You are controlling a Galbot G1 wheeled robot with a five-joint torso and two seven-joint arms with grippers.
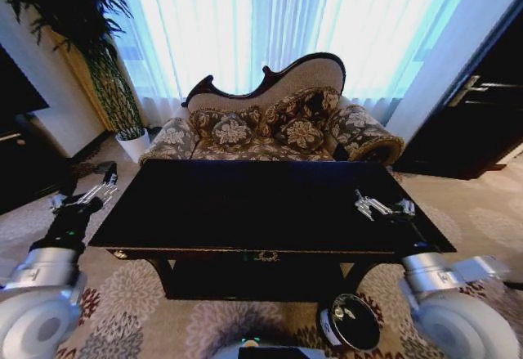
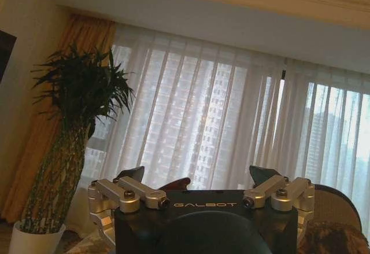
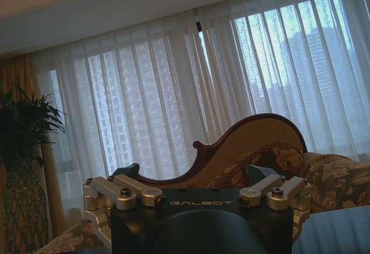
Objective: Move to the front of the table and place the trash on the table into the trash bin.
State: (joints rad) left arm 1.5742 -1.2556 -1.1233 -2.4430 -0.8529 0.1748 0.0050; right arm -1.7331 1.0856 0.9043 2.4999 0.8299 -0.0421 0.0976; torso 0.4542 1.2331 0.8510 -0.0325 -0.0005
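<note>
Closest to the robot, on the patterned floral carpet (image 1: 139, 310), stands the small black cylindrical trash bin (image 1: 351, 320) with a white label on its side, just in front of the right end of the table and below the right arm's elbow. Beyond it stretches the long rectangular glossy black wooden table (image 1: 261, 204) with gold edge trim and a gold ornament at the middle of its front rail; its dark top reflects little, and I cannot make out any trash lying on it.

The left gripper (image 1: 101, 189) hangs just off the table's left end, above the carpet, fingers pointing away from the robot. In the left wrist view the left gripper (image 2: 198, 176) has its dark fingertips spread wide apart with nothing between them. The right gripper (image 1: 372, 206) hovers over the right part of the tabletop near its edge; in the right wrist view the right gripper (image 3: 196, 172) is likewise spread wide and holds nothing.

Behind the table sits a curved-back floral upholstered sofa with dark wooden trim (image 1: 270, 122), with patterned cushions. Farther left stands a tall green potted plant in a white pot (image 1: 106, 73). Sheer white curtains (image 1: 270, 24) cover the bright windows along the far wall.
</note>
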